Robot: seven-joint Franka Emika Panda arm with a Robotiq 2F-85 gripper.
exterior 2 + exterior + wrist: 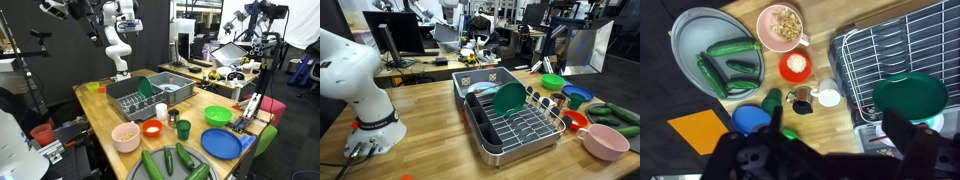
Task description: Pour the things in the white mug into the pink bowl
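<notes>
In the wrist view the small white mug stands upright on the wooden table, next to a metal cup. The pink bowl lies farther off, past a small red bowl, and holds light brown bits. My gripper hangs high above the table, open and empty, its dark fingers at the bottom of the view. The mug sits apart from the fingers, well below them. In the exterior views the pink bowl sits near the table's edge, and the mug is behind the red bowl.
A dish rack with a green plate stands beside the mug. A grey plate carries cucumbers. A green cup, a green bowl, a blue plate and an orange mat lie around.
</notes>
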